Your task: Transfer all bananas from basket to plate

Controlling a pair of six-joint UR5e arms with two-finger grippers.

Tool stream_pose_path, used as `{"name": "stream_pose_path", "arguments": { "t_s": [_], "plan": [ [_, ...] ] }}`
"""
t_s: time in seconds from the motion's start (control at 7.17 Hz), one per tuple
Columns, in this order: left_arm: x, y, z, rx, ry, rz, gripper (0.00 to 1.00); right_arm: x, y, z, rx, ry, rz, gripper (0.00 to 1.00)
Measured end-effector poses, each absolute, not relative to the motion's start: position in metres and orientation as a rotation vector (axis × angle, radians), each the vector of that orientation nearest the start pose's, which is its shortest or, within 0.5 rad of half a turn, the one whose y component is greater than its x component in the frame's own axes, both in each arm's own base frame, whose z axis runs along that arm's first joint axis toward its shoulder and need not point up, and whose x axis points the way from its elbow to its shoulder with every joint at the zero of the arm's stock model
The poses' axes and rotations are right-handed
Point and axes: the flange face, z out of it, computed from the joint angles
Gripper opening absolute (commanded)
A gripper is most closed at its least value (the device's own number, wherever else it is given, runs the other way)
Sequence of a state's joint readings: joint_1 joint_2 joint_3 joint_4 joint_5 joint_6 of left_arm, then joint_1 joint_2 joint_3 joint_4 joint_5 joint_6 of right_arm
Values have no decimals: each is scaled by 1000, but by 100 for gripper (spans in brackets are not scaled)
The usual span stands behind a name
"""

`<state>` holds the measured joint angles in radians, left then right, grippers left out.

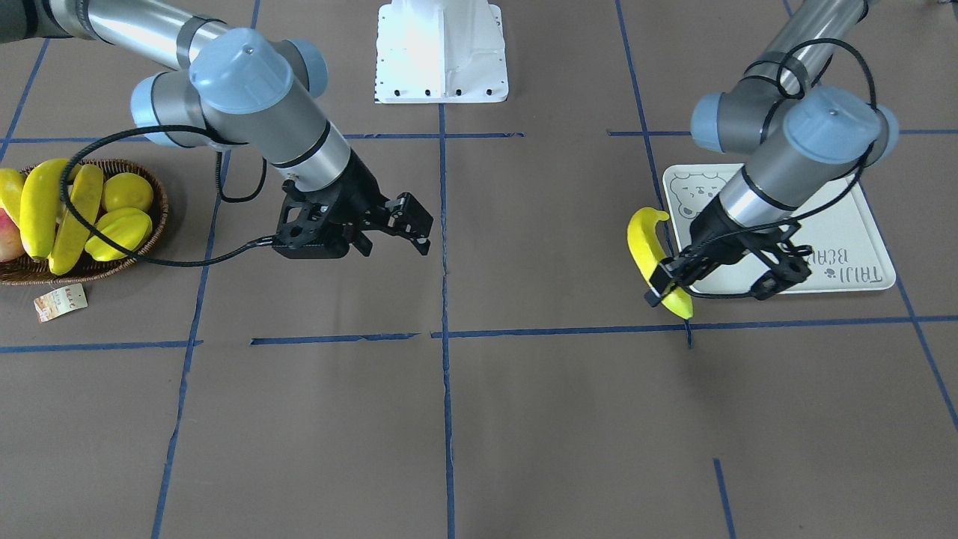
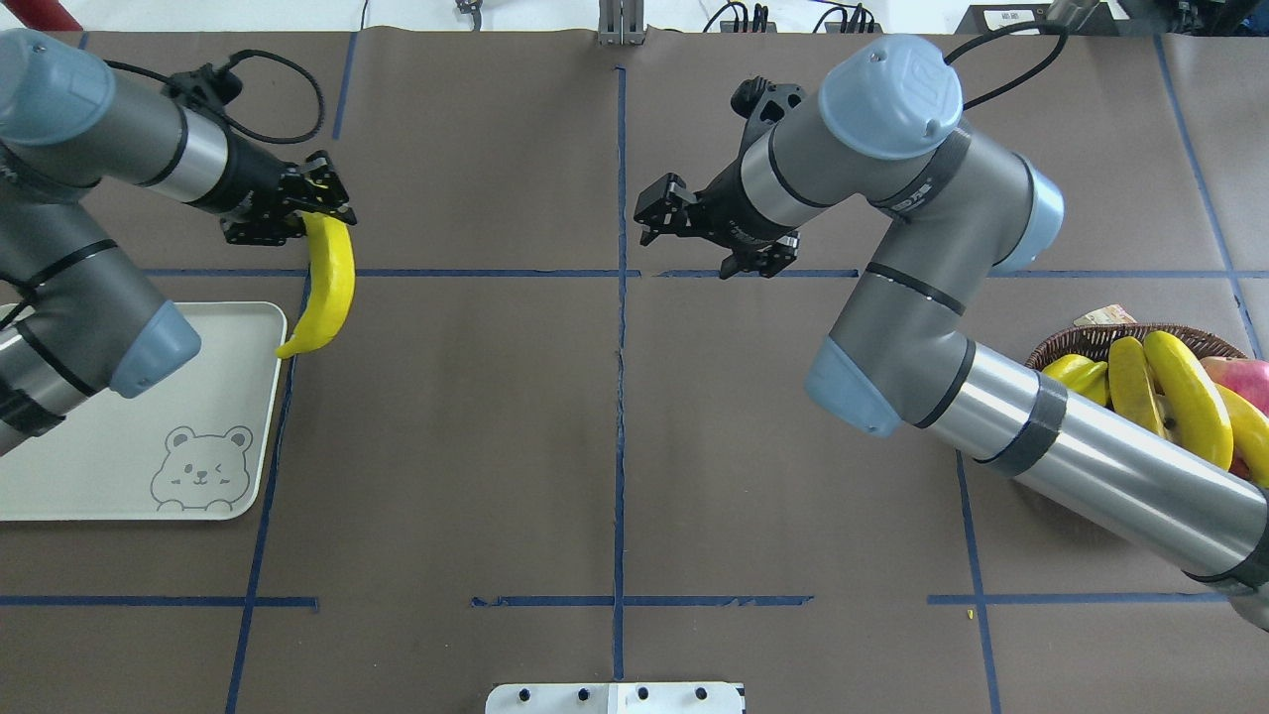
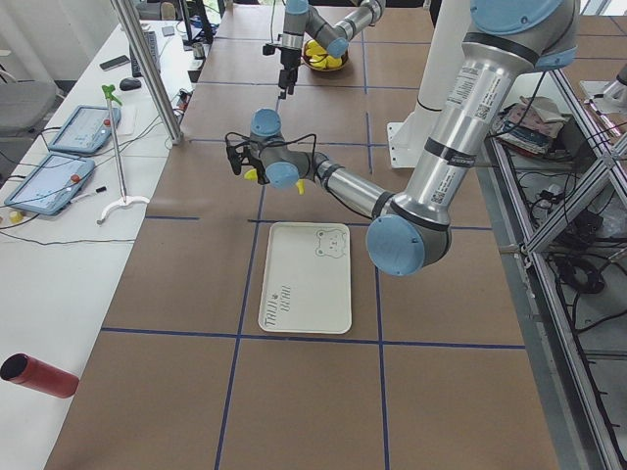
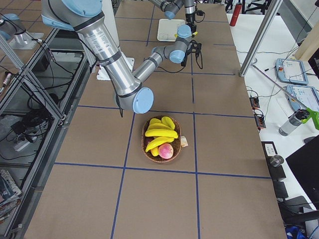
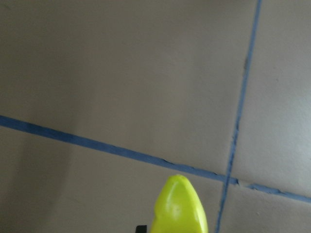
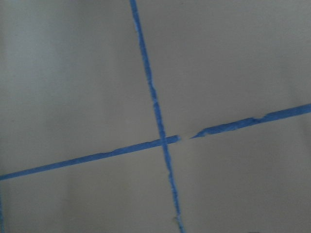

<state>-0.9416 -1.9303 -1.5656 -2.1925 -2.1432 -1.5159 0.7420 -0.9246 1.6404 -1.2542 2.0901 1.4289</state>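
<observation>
Yellow banana [image 2: 332,288] hangs from my left pincer [image 2: 315,208], pinched at one end, just beside the plate [image 2: 119,436], not over it. If I let go now, I think it falls on the table [image 2: 476,416]. My right pincer [image 2: 656,213] is open and empty.

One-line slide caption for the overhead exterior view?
Left gripper holds one banana beside the plate; right gripper empty mid-table; other bananas lie in the basket.
</observation>
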Motion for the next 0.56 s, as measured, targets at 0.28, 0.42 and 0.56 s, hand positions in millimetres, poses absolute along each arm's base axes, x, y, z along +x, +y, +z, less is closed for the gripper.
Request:
{"name": "stream_pose_path", "arguments": {
  "t_s": [0.28,0.42,0.56],
  "plan": [
    [264,-547,474,-10,988,-528,0,-386,-519,223,18,-937,175,100],
    [238,-529,519,-3,929,-497,0,-355,-518,234,34,-874,118,100],
    [216,-509,560,0,874,-456,0,-323,-515,251,53,-828,63,100]
  ]
}}
